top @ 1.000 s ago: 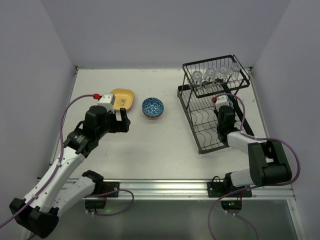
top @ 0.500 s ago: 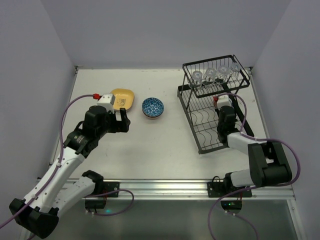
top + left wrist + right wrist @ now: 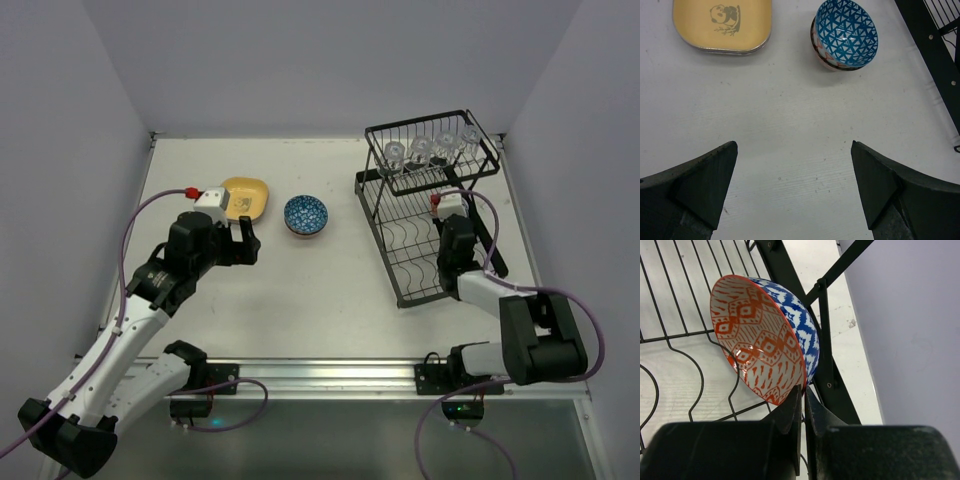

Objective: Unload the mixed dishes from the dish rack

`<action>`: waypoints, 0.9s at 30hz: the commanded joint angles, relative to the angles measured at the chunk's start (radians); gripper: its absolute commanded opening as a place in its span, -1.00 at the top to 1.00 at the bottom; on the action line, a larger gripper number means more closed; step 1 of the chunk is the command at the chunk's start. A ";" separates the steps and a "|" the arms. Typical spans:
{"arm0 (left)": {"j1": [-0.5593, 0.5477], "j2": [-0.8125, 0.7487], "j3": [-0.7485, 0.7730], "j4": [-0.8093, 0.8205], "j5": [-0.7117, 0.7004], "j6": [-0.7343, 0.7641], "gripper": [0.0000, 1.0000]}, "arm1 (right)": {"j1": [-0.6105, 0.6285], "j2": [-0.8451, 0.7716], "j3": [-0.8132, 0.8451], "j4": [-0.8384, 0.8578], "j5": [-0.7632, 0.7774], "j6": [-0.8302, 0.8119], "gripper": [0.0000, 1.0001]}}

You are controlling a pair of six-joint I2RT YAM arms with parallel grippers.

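the right gripper (image 3: 802, 392) clamps the rim of the red bowl (image 3: 760, 340) to lift it from the rack (image 3: 782, 270); the left gripper (image 3: 794, 150) hangs open.

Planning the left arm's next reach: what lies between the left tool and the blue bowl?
Bare table only, between the open left tool and the blue bowl; left wrist view shows it.

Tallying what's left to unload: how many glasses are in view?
4 glasses, side by side in the upper basket of the rack; the wires might hide more.
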State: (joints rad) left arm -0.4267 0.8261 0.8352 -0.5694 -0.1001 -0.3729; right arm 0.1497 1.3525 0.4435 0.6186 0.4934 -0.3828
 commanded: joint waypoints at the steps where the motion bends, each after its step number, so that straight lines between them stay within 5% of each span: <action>1: 0.000 -0.016 -0.011 0.037 0.017 0.029 -1.00 | -0.013 -0.044 -0.023 0.062 0.024 -0.002 1.00; 12: 0.000 -0.013 -0.011 0.039 0.016 0.029 -1.00 | -0.012 -0.104 -0.032 0.056 0.028 0.013 1.00; 27: 0.000 -0.024 -0.015 0.043 0.020 0.029 -1.00 | -0.013 -0.151 0.041 -0.244 -0.012 0.133 1.00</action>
State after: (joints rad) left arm -0.4267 0.8177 0.8238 -0.5629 -0.0998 -0.3733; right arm 0.1398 1.2278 0.4534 0.4713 0.5045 -0.3080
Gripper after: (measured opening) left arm 0.997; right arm 0.007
